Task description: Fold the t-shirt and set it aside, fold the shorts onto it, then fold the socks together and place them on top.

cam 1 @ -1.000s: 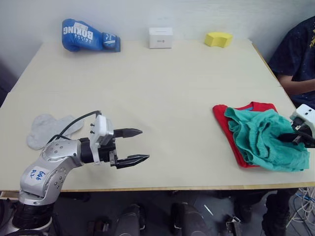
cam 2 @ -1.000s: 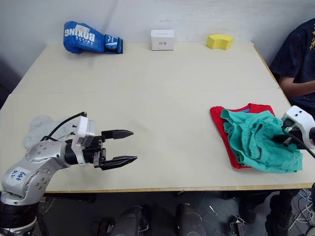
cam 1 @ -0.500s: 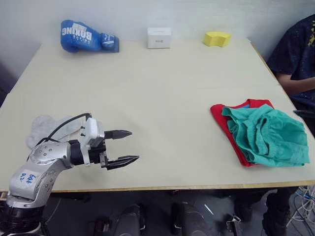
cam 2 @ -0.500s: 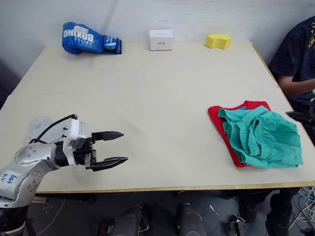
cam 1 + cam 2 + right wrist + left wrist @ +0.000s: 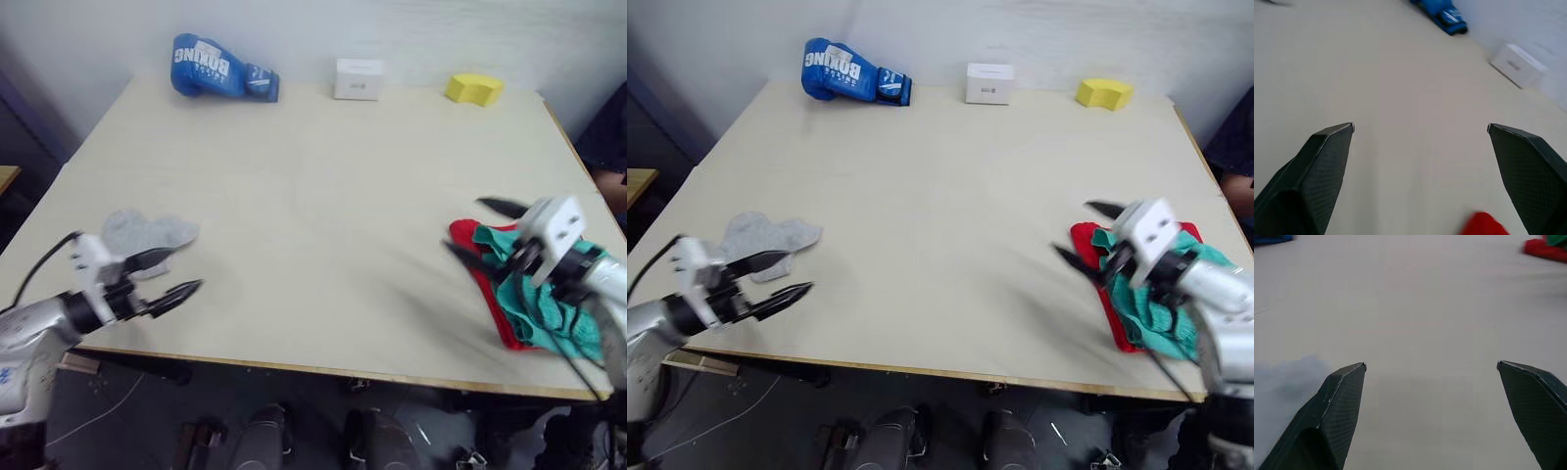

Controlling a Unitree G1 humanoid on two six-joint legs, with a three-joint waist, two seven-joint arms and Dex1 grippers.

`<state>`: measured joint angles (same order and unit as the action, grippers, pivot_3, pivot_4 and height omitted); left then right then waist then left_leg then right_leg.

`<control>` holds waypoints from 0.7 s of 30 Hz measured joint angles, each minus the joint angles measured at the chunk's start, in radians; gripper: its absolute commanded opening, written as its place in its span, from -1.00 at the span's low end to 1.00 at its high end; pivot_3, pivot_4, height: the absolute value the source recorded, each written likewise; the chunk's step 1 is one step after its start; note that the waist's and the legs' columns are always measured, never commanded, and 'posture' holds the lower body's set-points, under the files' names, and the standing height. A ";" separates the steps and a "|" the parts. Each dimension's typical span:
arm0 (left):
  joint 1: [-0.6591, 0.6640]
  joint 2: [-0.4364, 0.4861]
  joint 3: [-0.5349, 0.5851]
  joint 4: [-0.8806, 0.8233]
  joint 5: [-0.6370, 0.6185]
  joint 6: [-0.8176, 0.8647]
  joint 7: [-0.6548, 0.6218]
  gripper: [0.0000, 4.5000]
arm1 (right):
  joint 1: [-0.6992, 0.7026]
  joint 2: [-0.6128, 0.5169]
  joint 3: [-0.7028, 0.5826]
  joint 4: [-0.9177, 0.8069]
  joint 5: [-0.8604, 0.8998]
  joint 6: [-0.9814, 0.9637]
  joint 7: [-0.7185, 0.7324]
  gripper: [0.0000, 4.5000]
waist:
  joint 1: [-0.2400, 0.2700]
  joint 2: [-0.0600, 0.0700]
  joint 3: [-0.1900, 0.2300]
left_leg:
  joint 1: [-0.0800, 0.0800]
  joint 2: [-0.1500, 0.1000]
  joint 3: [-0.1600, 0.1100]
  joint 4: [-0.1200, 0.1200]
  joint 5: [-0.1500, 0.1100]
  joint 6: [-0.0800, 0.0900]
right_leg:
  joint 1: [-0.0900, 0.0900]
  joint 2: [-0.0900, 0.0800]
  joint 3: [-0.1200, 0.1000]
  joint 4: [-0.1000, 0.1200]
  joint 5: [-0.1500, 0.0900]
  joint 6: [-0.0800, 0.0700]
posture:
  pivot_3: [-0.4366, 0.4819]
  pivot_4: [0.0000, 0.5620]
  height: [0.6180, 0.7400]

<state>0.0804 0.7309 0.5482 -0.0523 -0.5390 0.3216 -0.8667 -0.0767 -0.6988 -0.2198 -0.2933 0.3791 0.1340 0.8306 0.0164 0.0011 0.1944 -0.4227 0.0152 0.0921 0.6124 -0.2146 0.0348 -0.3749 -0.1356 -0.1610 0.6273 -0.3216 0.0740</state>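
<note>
From my head, my left pincer (image 5: 168,273) hangs spread and empty over the near left edge of the tabletop (image 5: 323,186). The socks (image 5: 147,234) lie flat just beyond its fingertips, apart from them. My right pincer (image 5: 477,231) is spread too, gripping nothing, well above the tabletop at the near right. The shorts (image 5: 549,308) lie bunched on the shirt (image 5: 490,294) right behind and beneath that pincer's wrist. Far beyond both pincers a blue glove (image 5: 217,70), a white box (image 5: 359,78) and a yellow block (image 5: 474,89) line the back edge.

My left wrist: fingers (image 5: 1337,406) wide apart over bare tabletop, grey sock beside one finger, the shirt far ahead.

My right wrist: fingers (image 5: 1322,166) wide apart, a corner of the shirt between them, the glove and box well ahead.
</note>
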 measured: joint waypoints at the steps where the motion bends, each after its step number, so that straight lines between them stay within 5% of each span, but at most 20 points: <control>1: 0.039 -0.017 0.051 0.022 0.001 -0.009 0.023 1.00 | 0.048 0.030 0.023 -0.018 -0.004 -0.022 0.001 0.98 | 0.004 0.000 0.000 | 0.000 0.000 0.002 0.001 -0.002 0.002 | 0.000 0.000 0.002 -0.001 0.000 0.000 | -0.05 -0.47 1.00; 6: 0.284 -0.087 0.284 0.067 0.037 -0.054 0.146 1.00 | 0.200 0.140 0.058 -0.059 -0.020 -0.161 -0.006 0.98 | 0.004 -0.008 0.001 | 0.001 -0.001 0.009 0.003 -0.012 0.001 | 0.000 -0.003 0.005 -0.004 0.000 0.003 | -0.05 -0.47 1.00; 11: 0.441 -0.103 0.378 0.105 0.097 0.004 0.274 1.00 | 0.298 0.163 0.064 -0.060 -0.036 -0.234 -0.007 0.98 | 0.005 -0.013 -0.002 | 0.000 0.004 0.008 0.003 -0.013 0.000 | 0.000 0.000 0.006 -0.011 0.000 0.000 | -0.05 -0.47 1.00; 13: 0.435 -0.095 0.386 0.078 0.082 0.056 0.289 1.00 | 0.270 0.158 0.059 -0.060 -0.029 -0.244 -0.001 0.98 | 0.007 -0.008 -0.003 | -0.007 0.012 0.006 -0.002 -0.013 0.000 | 0.004 0.013 0.011 -0.028 0.003 -0.018 | -0.05 -0.47 1.00; 14: 0.417 -0.077 0.383 0.050 0.060 0.091 0.285 1.00 | 0.257 0.143 0.056 -0.059 -0.010 -0.244 0.020 0.98 | 0.010 -0.007 -0.002 | -0.012 0.014 0.008 -0.005 -0.013 -0.001 | 0.004 0.022 0.032 -0.016 0.000 -0.020 | -0.05 -0.47 1.00; 15: 0.381 -0.042 0.375 0.013 0.033 0.129 0.279 1.00 | 0.248 0.118 0.055 -0.057 0.012 -0.246 0.056 0.98 | 0.013 -0.016 -0.005 | -0.011 0.013 0.024 -0.012 -0.011 -0.004 | 0.001 0.024 0.062 0.009 -0.021 -0.027 | -0.05 -0.47 1.00; 17: 0.317 0.029 0.342 -0.069 -0.001 0.190 0.261 1.00 | 0.215 0.079 0.054 -0.047 0.042 -0.263 0.121 0.98 | 0.013 -0.048 -0.003 | 0.018 0.016 0.062 -0.013 -0.001 -0.024 | -0.014 0.018 0.104 0.035 -0.062 -0.020 | -0.05 -0.47 1.00; 19: 0.268 0.074 0.300 -0.128 -0.030 0.257 0.255 1.00 | 0.175 0.064 0.052 -0.036 0.054 -0.286 0.157 0.98 | 0.012 -0.032 0.000 | 0.016 0.012 0.006 0.022 -0.020 -0.041 | 0.000 0.021 0.088 0.028 -0.060 -0.025 | -0.05 -0.47 1.00; 21: 0.183 0.133 0.241 -0.162 -0.062 0.338 0.255 1.00 | 0.163 0.078 0.072 -0.009 0.054 -0.287 0.168 0.98 | 0.004 -0.020 0.000 | 0.019 0.013 -0.002 0.013 -0.029 -0.026 | 0.019 0.024 0.076 0.017 -0.055 -0.019 | -0.05 -0.47 1.00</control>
<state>0.2632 0.8636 0.7891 -0.2142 -0.6010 0.6595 -0.6118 0.0859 -0.6205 -0.1476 -0.3022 0.4328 -0.1528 0.9984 0.0200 -0.0185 0.1949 -0.4035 0.0284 0.0902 0.6250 -0.2436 0.0085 -0.3556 -0.1119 -0.0852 0.6446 -0.3771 0.0551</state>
